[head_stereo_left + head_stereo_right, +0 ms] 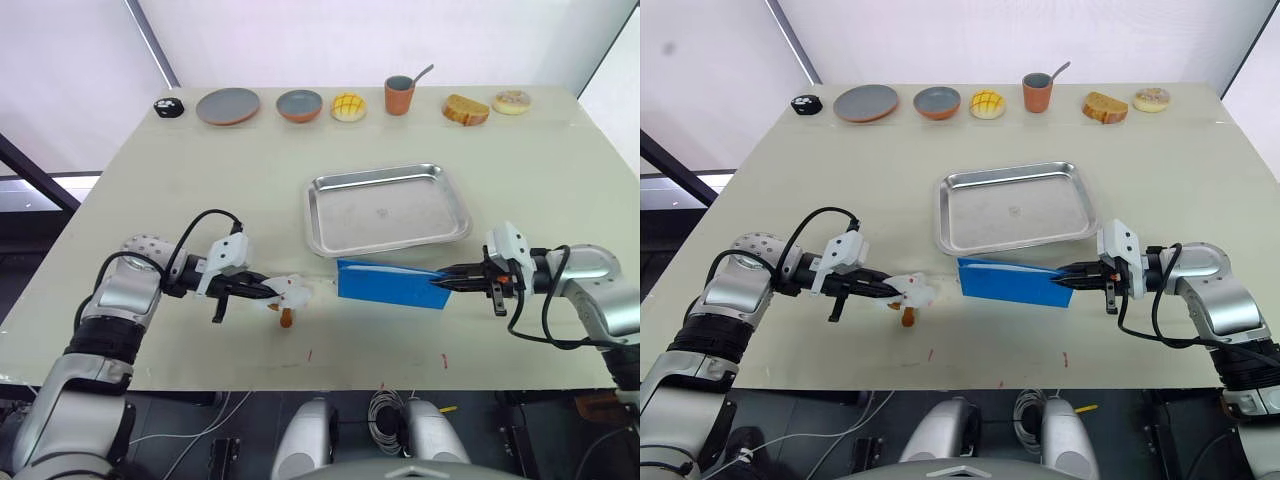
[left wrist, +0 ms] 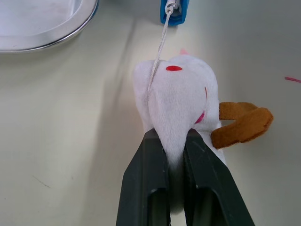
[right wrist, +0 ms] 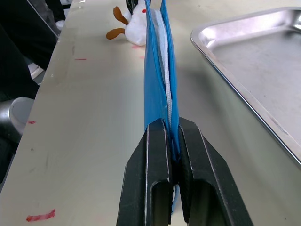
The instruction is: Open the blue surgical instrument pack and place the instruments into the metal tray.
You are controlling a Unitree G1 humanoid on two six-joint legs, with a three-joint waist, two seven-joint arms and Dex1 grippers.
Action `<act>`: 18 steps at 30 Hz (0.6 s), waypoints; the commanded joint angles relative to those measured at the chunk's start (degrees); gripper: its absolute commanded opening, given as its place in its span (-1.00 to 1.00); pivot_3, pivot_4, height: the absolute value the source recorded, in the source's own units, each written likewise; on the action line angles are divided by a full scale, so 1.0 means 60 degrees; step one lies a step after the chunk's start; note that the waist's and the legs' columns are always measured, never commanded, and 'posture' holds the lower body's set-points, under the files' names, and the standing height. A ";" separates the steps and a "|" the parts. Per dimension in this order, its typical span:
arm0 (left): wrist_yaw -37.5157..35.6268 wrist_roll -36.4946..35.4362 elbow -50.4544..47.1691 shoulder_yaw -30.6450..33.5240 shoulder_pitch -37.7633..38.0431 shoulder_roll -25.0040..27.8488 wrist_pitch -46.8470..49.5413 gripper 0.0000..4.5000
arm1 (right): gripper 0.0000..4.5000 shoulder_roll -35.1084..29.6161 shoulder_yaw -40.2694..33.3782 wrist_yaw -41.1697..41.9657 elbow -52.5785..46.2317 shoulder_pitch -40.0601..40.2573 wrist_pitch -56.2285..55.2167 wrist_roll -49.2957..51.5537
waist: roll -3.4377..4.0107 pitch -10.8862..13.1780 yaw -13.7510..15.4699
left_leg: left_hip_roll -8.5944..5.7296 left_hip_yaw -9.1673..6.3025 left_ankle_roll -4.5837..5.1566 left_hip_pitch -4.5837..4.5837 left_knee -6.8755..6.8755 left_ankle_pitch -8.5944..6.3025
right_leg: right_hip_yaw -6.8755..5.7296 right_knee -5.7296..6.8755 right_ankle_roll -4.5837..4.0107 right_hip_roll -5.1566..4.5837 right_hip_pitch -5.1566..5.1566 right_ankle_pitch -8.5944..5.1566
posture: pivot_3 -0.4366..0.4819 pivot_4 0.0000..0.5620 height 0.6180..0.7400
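Pack (image 1: 388, 282) was held on edge above the counter (image 1: 200, 180) just in front of the metal tray (image 1: 387, 209), unopened as far as could be seen. Right gripper (image 1: 442, 282) clamped the pack's end nearest that arm; left gripper (image 1: 268, 291) clamped the white plush pull (image 1: 292, 293) tied to its far end. Tray empty, no instruments out. Task barely begun, by the look.

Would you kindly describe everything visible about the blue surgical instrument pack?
The blue surgical instrument pack is a flat, bright-blue rectangle with a pale lining at its edge. It is held on edge above the table just in front of the metal tray. The right gripper is shut on one end; from the other, a thin white cord runs to the white plush charm pinched by the left gripper.
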 commanded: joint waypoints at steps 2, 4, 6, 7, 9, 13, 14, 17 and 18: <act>0.0181 0.0672 0.0321 -0.0405 0.0376 -0.0009 0.0188 -1.00 | -0.49 -0.0093 -0.0011 -0.0176 0.0211 0.0127 0.0092 -0.0311 | 0.0001 0.0001 -0.0011 | 0.0000 -0.0002 0.0000 -0.0002 0.0000 0.0000 | -0.0002 -0.0002 0.0000 0.0000 0.0000 0.0000 | -0.05 -0.47 1.00; 0.0188 0.0688 0.0305 -0.0386 0.0373 -0.0028 0.0204 -1.00 | -0.21 0.0005 -0.0056 -0.0238 0.0204 0.0145 0.0005 -0.0365 | 0.0010 -0.0001 -0.0031 | 0.0000 -0.0001 0.0000 0.0000 0.0000 0.0000 | 0.0000 0.0001 -0.0001 0.0001 -0.0001 0.0000 | -0.05 -0.47 1.00; 0.0196 0.0703 0.0329 -0.0366 0.0349 -0.0043 0.0203 -1.00 | -0.21 0.0050 -0.0057 -0.0169 0.0160 0.0147 0.0019 -0.0355 | 0.0026 -0.0009 -0.0037 | 0.0000 0.0001 0.0000 0.0002 -0.0001 0.0000 | 0.0002 0.0004 -0.0001 0.0002 -0.0001 0.0000 | -0.05 -0.47 1.00; 0.0202 0.0707 0.0336 -0.0358 0.0343 -0.0048 0.0200 -1.00 | -0.21 0.0069 -0.0059 -0.0152 0.0148 0.0143 0.0018 -0.0354 | 0.0026 -0.0009 -0.0037 | 0.0000 0.0000 0.0000 0.0002 -0.0001 0.0000 | 0.0002 0.0003 -0.0001 0.0003 -0.0001 0.0000 | -0.05 -0.47 1.00; 0.0217 0.0710 0.0321 -0.0352 0.0346 -0.0058 0.0201 -1.00 | -0.21 0.0187 -0.0113 -0.0181 0.0104 0.0084 0.0145 -0.0211 | 0.0026 -0.0009 -0.0035 | 0.0000 0.0000 0.0000 0.0001 -0.0001 0.0000 | 0.0002 0.0002 -0.0001 0.0003 -0.0001 0.0000 | -0.05 -0.47 1.00; 0.0252 0.0703 0.0214 -0.0363 0.0357 -0.0097 0.0204 -1.00 | -0.21 0.0528 -0.0150 -0.0359 0.0103 -0.0155 0.0356 -0.0084 | 0.0027 -0.0010 -0.0036 | 0.0000 -0.0002 0.0000 0.0002 -0.0001 0.0000 | 0.0002 0.0003 -0.0001 0.0003 -0.0001 0.0000 | -0.05 -0.47 1.00; 0.0257 0.0699 0.0189 -0.0367 0.0357 -0.0107 0.0212 -1.00 | -0.21 0.0611 -0.0147 -0.0381 0.0115 -0.0222 0.0412 -0.0071 | 0.0027 -0.0010 -0.0035 | 0.0000 -0.0002 0.0000 0.0001 -0.0001 0.0000 | 0.0002 0.0003 -0.0001 0.0003 -0.0001 0.0000 | -0.05 -0.47 1.00; 0.0277 0.0681 0.0145 -0.0367 0.0349 -0.0134 0.0248 -1.00 | -0.21 0.0790 -0.0119 -0.0389 0.0136 -0.0417 0.0588 -0.0028 | 0.0027 -0.0010 -0.0024 | 0.0000 -0.0003 0.0000 0.0001 -0.0001 0.0000 | 0.0001 0.0002 -0.0001 0.0003 -0.0001 0.0000 | -0.05 -0.47 1.00; 0.0288 0.0682 0.0133 -0.0369 0.0347 -0.0139 0.0257 -1.00 | -0.21 0.0819 -0.0103 -0.0378 0.0154 -0.0471 0.0607 -0.0037 | 0.0027 -0.0010 -0.0018 | 0.0000 -0.0005 0.0000 0.0001 -0.0001 0.0000 | 0.0001 0.0003 -0.0001 0.0002 -0.0001 0.0000 | -0.05 -0.47 1.00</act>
